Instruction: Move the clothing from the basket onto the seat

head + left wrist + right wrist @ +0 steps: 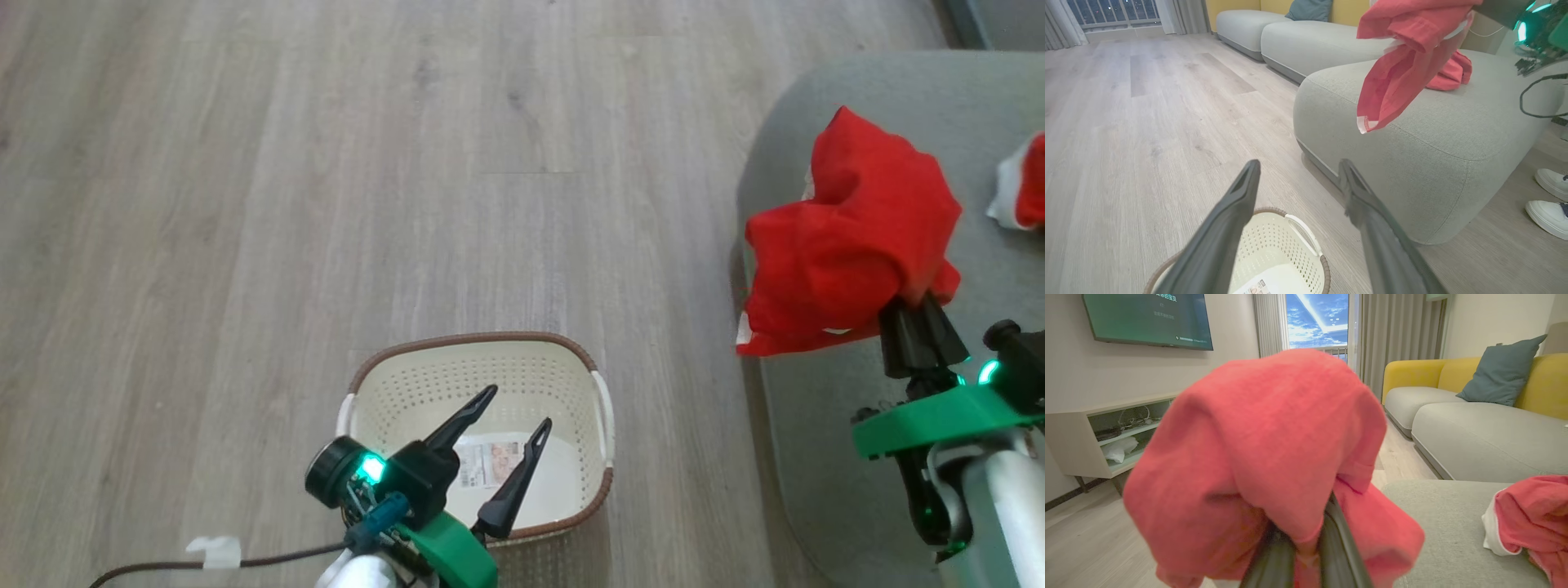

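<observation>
My right pincer (pixel 913 314) grips the red garment (pixel 849 237) above the seat (pixel 816 457); my left pincer (pixel 522 406) gapes over the basket (pixel 473 337).

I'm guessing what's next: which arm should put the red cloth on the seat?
Right. The right end effector holds the red garment over the seat; the left end effector hangs open above the basket.

Open floor (pixel 326 163) separates basket (pixel 473 336) and seat (pixel 816 457); a red-and-white garment (pixel 1024 192) occupies the seat's right.
</observation>
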Motion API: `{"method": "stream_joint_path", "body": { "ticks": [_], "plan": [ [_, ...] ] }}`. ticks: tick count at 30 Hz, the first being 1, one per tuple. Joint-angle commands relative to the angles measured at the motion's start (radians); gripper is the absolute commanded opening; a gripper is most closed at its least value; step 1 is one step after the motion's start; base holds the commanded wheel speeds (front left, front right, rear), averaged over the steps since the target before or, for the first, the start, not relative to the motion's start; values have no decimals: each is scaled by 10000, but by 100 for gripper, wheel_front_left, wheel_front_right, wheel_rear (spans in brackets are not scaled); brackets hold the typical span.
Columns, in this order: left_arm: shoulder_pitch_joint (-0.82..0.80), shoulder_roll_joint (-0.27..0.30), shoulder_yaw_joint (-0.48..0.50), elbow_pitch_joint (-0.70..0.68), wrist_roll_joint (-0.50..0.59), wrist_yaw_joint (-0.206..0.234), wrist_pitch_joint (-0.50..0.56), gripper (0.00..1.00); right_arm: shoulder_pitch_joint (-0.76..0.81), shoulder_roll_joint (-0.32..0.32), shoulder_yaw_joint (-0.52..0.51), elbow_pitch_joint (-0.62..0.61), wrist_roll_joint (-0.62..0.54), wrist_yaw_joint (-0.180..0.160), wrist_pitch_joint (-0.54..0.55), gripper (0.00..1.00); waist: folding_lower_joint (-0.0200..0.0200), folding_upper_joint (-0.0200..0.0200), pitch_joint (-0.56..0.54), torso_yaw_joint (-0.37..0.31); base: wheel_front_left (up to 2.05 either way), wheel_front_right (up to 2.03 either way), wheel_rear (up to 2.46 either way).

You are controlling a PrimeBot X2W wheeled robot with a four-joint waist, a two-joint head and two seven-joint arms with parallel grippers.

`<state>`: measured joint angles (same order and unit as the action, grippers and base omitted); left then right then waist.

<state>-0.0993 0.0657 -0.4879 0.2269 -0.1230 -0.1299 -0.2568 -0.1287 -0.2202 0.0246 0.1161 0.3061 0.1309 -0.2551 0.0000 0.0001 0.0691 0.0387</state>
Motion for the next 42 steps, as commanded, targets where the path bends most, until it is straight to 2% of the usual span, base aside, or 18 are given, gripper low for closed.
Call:
{"method": "stream_joint_path", "body": {
  "ticks": [1, 13, 25, 32, 42],
  "plan": [
    [-366, -36, 274, -317, 2, -7, -49, 100, -259, -53, 73, -377, -78, -2, -67, 0, 0, -1, 76, -191, 0, 0, 0],
    [-785, 49, -93, -373, 82, -7, -49, 100, -490, -24, -397, -534, -132, -2, -67, 0, 0, -1, 690, -2180, 0, 0, 0],
    [-1369, 368, -846, -541, 135, -7, -49, 100, -411, 372, -925, -629, -159, -2, -67, 0, 0, -1, 1274, -4057, 0, 0, 0],
    [-1549, 539, -1315, -939, -63, -7, -49, 100, -340, 522, -1044, -629, -197, -2, -67, 0, 0, -1, 1420, -4541, 0, 0, 0],
    [-1720, 588, -1369, -1012, -115, -7, -49, 100, -586, 408, -1267, -757, -268, -2, -67, 0, 0, -1, 1602, -4496, 0, 0, 0]
  ]
}}
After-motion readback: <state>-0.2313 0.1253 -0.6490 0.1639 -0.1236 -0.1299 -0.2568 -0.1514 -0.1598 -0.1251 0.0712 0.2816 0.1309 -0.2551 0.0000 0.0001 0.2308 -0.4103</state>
